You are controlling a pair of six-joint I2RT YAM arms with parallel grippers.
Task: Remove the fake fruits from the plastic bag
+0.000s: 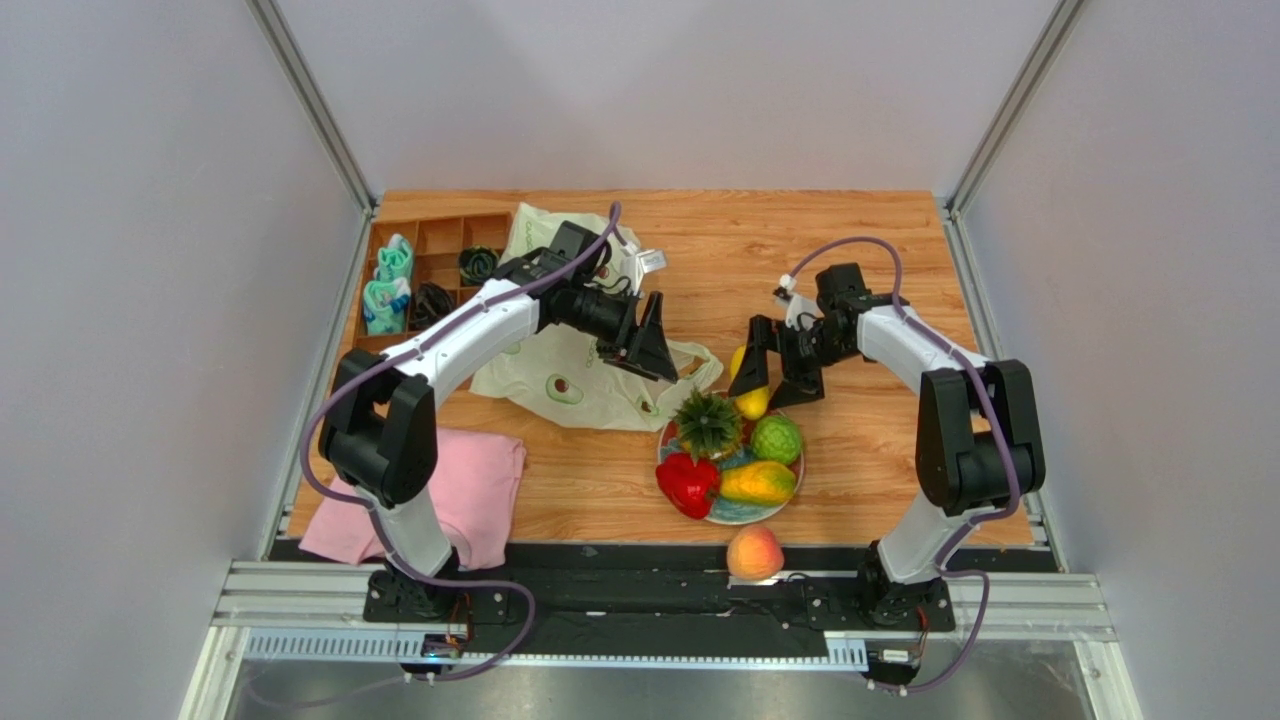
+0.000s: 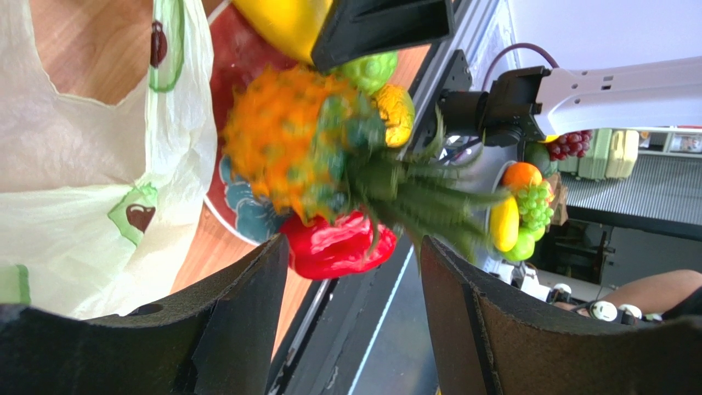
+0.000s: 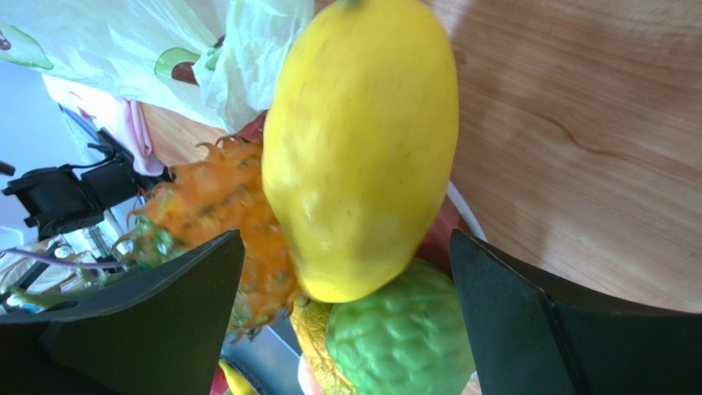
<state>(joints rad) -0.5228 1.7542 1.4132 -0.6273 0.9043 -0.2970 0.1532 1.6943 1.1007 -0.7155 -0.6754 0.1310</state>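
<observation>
So, the yellow fruit is seen sitting loose inside the wide-open right gripper, nothing clamped. The left gripper is left open and empty, with the plastic bag slumped just beside it. Light, hard, slippery plastic is expected, so the fat middle should be squeezed.

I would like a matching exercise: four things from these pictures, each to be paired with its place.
1 peach
2 pink cloth
3 bumpy green ball
4 plastic bag

a on the plate
b on the black strip, off the plate
c below the left claw
d near left corner of the table

Pairs: 1-b; 2-d; 3-a; 4-c
</observation>
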